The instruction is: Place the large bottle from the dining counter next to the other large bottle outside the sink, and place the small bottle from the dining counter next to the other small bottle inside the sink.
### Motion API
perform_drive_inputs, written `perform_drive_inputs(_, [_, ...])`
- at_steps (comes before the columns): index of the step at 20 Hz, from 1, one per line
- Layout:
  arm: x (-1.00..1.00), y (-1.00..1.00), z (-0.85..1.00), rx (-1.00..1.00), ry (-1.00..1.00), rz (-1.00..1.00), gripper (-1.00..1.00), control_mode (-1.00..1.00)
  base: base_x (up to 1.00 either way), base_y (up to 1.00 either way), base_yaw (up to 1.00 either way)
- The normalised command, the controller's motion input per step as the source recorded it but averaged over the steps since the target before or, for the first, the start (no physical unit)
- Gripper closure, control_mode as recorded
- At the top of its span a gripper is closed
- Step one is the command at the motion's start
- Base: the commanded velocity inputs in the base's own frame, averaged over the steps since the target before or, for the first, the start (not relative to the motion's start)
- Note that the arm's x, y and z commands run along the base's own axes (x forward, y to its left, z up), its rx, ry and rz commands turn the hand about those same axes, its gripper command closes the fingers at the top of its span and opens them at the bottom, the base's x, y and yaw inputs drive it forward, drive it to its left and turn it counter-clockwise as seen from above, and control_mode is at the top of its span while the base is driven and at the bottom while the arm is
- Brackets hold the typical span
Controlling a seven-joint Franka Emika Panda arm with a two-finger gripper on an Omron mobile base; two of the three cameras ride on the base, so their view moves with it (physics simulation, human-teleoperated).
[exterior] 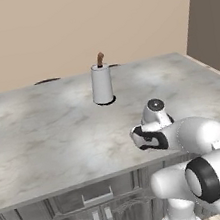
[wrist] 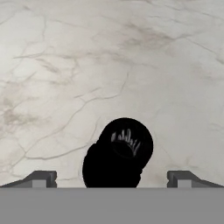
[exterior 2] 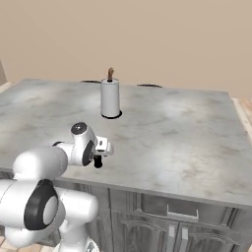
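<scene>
- While my pincer [wrist: 112,178] hangs wide open and empty, I see a small black bottle [wrist: 118,153] from above, standing on the counter [wrist: 65,65] between its fingertips [wrist: 41,178]
- Counter is veined grey marble
- Farther back stands a white cylindrical paper towel roll [exterior: 101,83] on a brown-tipped holder

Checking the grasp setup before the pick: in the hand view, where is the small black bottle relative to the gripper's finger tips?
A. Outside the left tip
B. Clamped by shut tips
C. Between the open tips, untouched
C: the black bottle stands midway between the wide-open gripper, clear gaps either side.
</scene>
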Motion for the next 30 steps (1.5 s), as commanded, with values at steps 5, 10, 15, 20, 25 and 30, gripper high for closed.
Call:
perform_drive_inputs(5, [0.09, 0.00, -0.04, 0.00, -0.01, 0.00, -1.00, -1.00, 0.00, 0.00, 0.00])
perform_drive_inputs(10, [0.08, 0.00, 0.00, 0.00, -0.01, 0.00, -1.00, -1.00, 0.00, 0.00, 0.00])
perform_drive_inputs(15, [0.25, 0.00, -0.02, 0.00, 0.00, 0.00, 1.00, -1.00, 0.00, 0.00, 0.00])
perform_drive_inputs(20, [0.03, 0.00, 0.00, 0.00, -0.03, 0.00, 1.00, -1.00, 0.00, 0.00, 0.00])
perform_drive_inputs(25, [0.00, 0.00, 0.00, 0.00, -0.07, 0.00, 1.00, -1.00, 0.00, 0.00, 0.00])
perform_drive_inputs(30, [-0.19, 0.00, 0.00, 0.00, -0.09, 0.00, 1.00, -1.00, 0.00, 0.00, 0.00])
